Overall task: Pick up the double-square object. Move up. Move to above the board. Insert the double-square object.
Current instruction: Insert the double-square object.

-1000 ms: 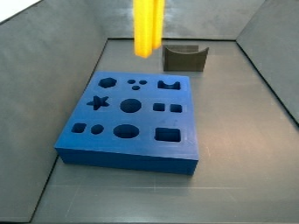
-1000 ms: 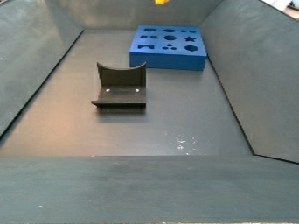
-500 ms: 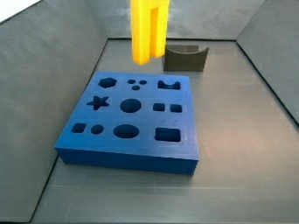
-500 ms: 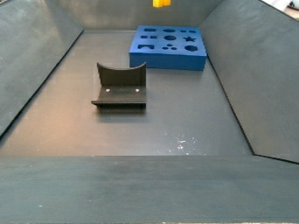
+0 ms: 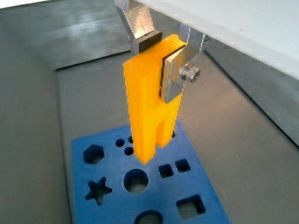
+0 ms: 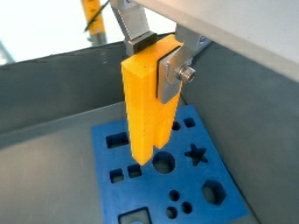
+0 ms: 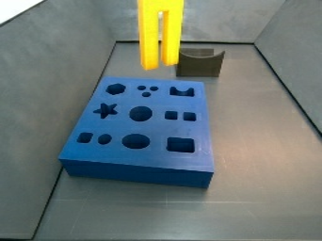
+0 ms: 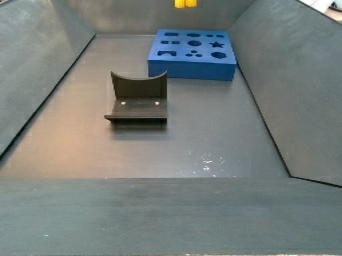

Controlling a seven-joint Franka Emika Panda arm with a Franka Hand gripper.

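Holding the double-square object [image 5: 153,101] upright in the gripper [image 5: 162,63], plates clamped on its upper end, we hang well above the board [image 5: 140,179], prongs pointing down. In a side view the piece [image 7: 160,36] sits over the board's [image 7: 141,127] far edge, not clearly over the paired square holes. Risk: descending with prongs offset or rotated, they hit the blue face, jam, or slip in the pads. The dark fixture [image 8: 136,98] is well clear.

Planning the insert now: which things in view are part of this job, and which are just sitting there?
In the job:
- double-square object, hanging upright
- tool, shut on it above the board
- board

Just lying about:
- dark grey U-shaped block, on the floor apart from the board
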